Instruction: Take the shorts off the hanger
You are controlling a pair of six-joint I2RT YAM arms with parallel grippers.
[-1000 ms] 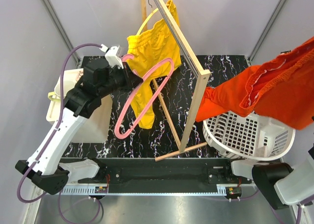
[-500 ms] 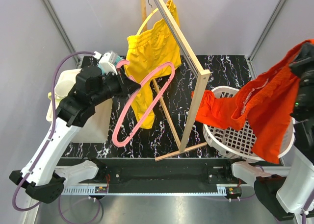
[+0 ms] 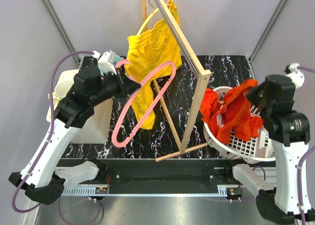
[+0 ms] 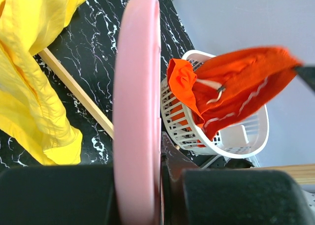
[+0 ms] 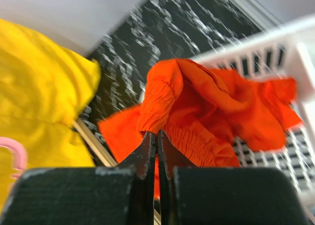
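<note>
Shorts (image 3: pixel 231 114) have dropped into the basket (image 3: pixel 258 147), waistband pinched by right fingers (image 5: pixel 146 153); left fingers (image 4: pixel 59 193) clamp the hanger (image 3: pixel 132 117), slanting near-left.

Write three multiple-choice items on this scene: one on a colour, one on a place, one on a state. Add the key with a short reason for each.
1. What colour is the hanger held by the left gripper?
A. pink
B. white
C. black

2. Where do the orange-red shorts mostly lie?
A. draped over that hanger
B. in the white basket
C. on the floor

3. What state is the right gripper in?
A. open, holding nothing
B. shut on the basket rim
C. shut on the shorts

Key:
1 A: the left wrist view shows a pink bar clamped between the fingers.
2 B: the top view shows the orange-red fabric bunched in the basket, and the hanger is bare.
3 C: the right wrist view shows the fingers closed on the gathered orange-red fabric.
</note>
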